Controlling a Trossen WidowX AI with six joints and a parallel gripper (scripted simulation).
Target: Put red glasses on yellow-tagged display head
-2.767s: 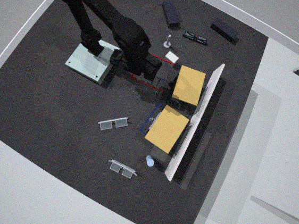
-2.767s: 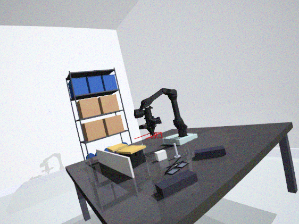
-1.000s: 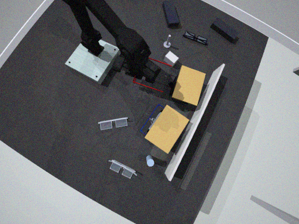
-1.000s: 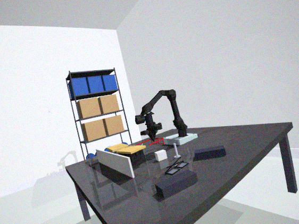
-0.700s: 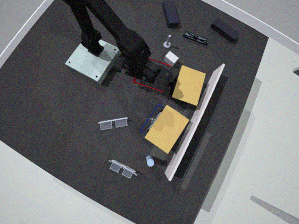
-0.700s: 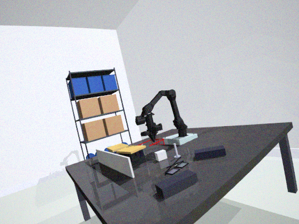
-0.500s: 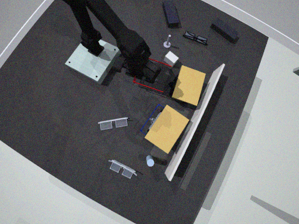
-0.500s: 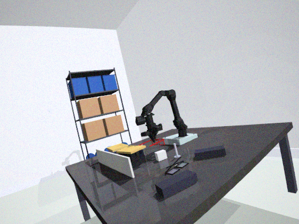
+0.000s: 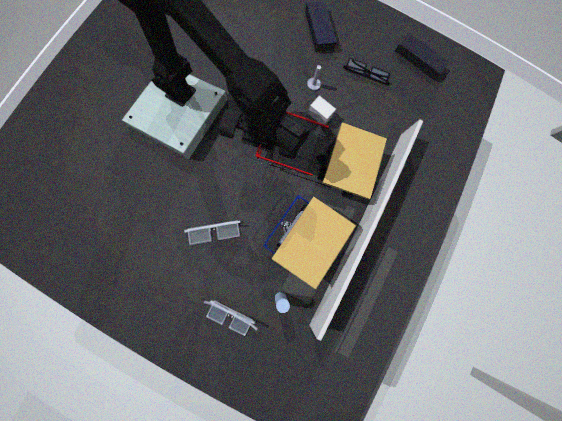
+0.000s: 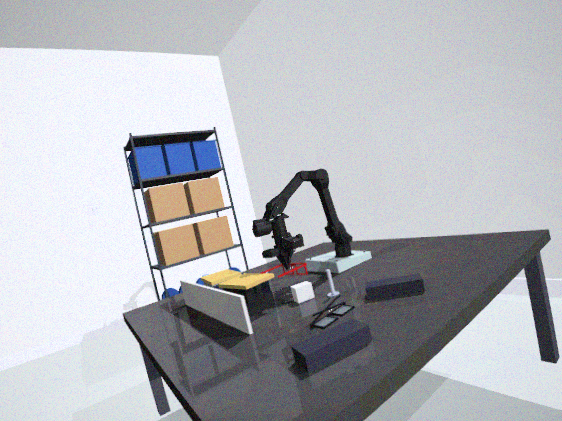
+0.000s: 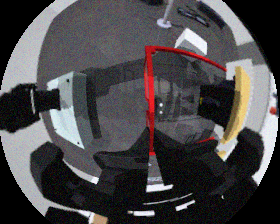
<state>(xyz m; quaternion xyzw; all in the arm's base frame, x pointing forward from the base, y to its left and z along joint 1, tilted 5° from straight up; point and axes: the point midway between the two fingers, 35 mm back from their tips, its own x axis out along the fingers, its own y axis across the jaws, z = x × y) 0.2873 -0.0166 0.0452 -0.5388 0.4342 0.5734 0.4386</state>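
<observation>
Red glasses [image 9: 282,163] are pinched in my gripper [image 9: 295,138], fingers nearly pressed together on the thin frame at the bridge. Temples open and pointing toward the far display head [image 9: 356,160], so the frame can slide on temple tips first. I'm holding them just short of that head, low, temple tips about at its near edge.

Two heads stand side by side in front of a white board [image 9: 367,226]; from above each shows only a flat tan top. The near head [image 9: 314,241] already wears blue glasses [image 9: 282,223], so I judge the far one is my target. I can't make out a yellow tag in any view. A small white box [image 9: 322,108] sits just beside the far head on its far side, possibly the tag holder; can't tell.

Top view gives the layout: heads close together, little side room, so I need to stay square to avoid clipping the blue pair. It hides faces, nose and ears.

Wrist view shows red frame [image 11: 181,56] ahead with the head's dark face through it and a yellow edge [image 11: 240,106] at right. Good for alignment, poor for height.

Exterior view shows the height: glasses [image 10: 286,270] roughly level with the tan tops [image 10: 235,279].

Clutter further out: spare glasses, dark cases, small stand [image 9: 315,78], shelf rack [image 10: 134,191].
</observation>
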